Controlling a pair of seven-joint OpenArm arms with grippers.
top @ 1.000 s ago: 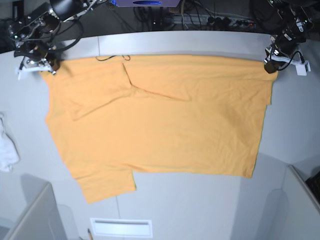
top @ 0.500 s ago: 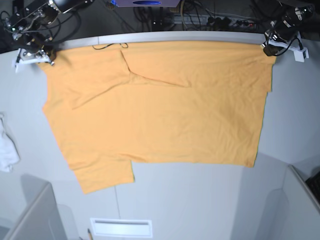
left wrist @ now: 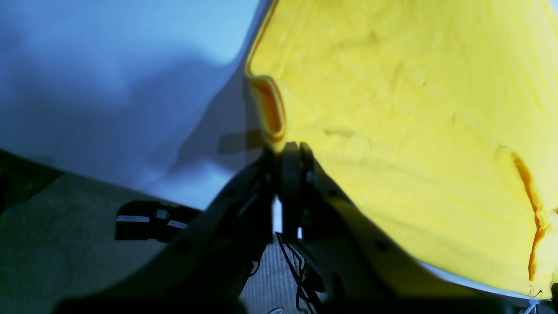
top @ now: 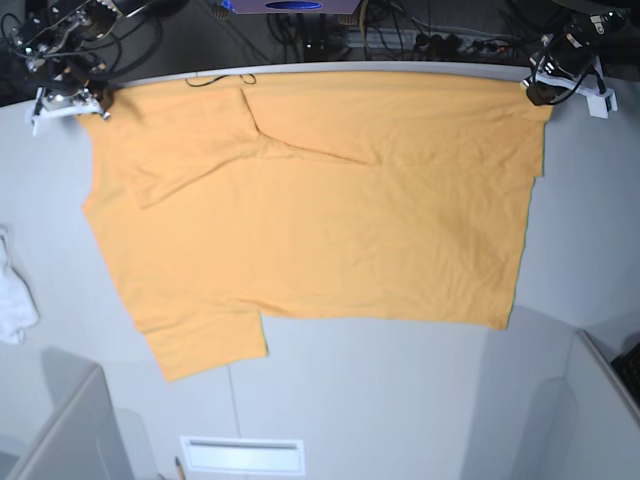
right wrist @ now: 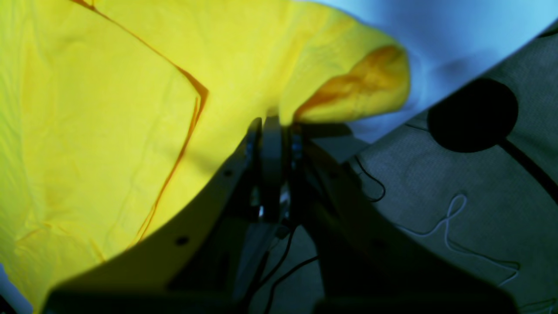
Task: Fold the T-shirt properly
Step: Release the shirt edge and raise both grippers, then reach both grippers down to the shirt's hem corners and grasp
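The light-orange T-shirt [top: 320, 220] lies spread flat on the grey table [top: 400, 400], one sleeve folded in at the upper left and another sticking out at the lower left. My left gripper [top: 540, 95] is shut on the shirt's far right corner at the table's back edge. Seen from the left wrist, the left gripper [left wrist: 290, 150] pinches the fabric edge [left wrist: 414, 109]. My right gripper [top: 95, 105] is shut on the far left corner. From the right wrist, the right gripper [right wrist: 272, 124] clamps the bunched cloth [right wrist: 109, 109].
A small white cloth [top: 12, 300] lies at the table's left edge. Cables and equipment [top: 400, 35] crowd the space behind the back edge. Grey dividers stand at the near left [top: 60, 430] and near right [top: 600, 400]. A white slot [top: 243, 455] sits at the front.
Both grippers have pulled the shirt's far corners back toward the table's rear edge. The whole shirt has slid away from the front with them.
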